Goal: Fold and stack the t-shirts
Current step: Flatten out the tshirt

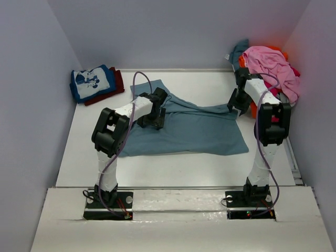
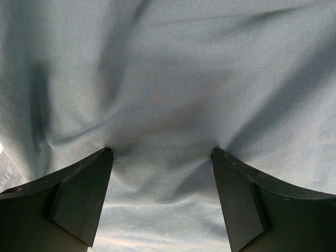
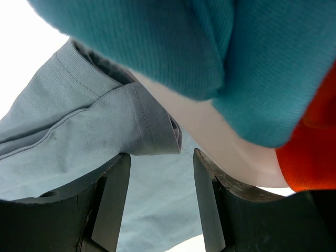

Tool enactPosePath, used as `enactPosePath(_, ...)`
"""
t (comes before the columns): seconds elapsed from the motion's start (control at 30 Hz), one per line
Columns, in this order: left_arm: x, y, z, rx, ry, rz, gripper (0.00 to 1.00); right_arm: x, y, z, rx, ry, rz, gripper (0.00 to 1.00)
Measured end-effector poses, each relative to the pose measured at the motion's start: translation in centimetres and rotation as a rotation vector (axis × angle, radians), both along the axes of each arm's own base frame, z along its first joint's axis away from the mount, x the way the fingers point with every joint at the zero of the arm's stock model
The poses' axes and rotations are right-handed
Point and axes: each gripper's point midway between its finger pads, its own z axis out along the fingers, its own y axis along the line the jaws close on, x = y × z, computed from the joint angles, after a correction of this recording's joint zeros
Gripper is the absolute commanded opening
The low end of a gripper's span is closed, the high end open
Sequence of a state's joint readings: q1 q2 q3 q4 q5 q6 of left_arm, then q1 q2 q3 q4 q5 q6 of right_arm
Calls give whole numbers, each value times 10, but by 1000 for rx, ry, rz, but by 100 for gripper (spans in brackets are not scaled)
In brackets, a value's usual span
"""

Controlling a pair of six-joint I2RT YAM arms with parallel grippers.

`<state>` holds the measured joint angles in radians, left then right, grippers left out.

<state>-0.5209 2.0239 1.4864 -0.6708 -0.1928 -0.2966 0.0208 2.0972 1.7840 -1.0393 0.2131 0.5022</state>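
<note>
A plain slate-blue t-shirt (image 1: 189,131) lies spread and wrinkled across the middle of the table. My left gripper (image 1: 155,113) stands on its upper left part. In the left wrist view that gripper (image 2: 161,152) is open wide, both fingertips (image 2: 105,155) pressing into the blue cloth (image 2: 168,79). My right gripper (image 1: 239,100) is at the shirt's far right corner. There its jaws (image 3: 160,155) stand apart over the sleeve hem (image 3: 152,126), gripping nothing. Teal cloth (image 3: 210,47) and orange cloth (image 3: 310,147) hang close above.
Folded at the back left lie a blue tee with white cartoon print (image 1: 92,81) and a dark red one (image 1: 116,84) beneath it. A loose pile of pink (image 1: 270,65), teal (image 1: 240,50) and orange shirts fills the back right corner. Walls close in on three sides.
</note>
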Motion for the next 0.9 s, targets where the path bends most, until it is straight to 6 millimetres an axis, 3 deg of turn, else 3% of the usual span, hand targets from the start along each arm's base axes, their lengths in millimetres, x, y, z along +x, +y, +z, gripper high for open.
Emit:
enactPosePath(0.03,0,0,0,0,0,0,88,0,0,0,1,-1,0,57)
enactPosePath(0.2,0,0,0,0,0,-1,88,1,1,0,9,-4,3,32)
enactPosePath(0.3,0,0,0,0,1,-1,88,4,0,-2,13,-9,1,24)
enactPosePath(0.43,0,0,0,0,0,-1,88,5,0,-3,20,-13,1,23)
enactPosePath(0.6,0,0,0,0,1,-1,88,6,1,-3,25,-15,2,7)
enactPosePath(0.67,0,0,0,0,0,-1,88,6,1,-3,25,-15,4,11)
enactPosePath(0.77,0,0,0,0,1,-1,88,6,1,-3,24,-14,6,39)
enactPosePath(0.9,0,0,0,0,1,-1,88,5,2,-3,26,-12,10,56)
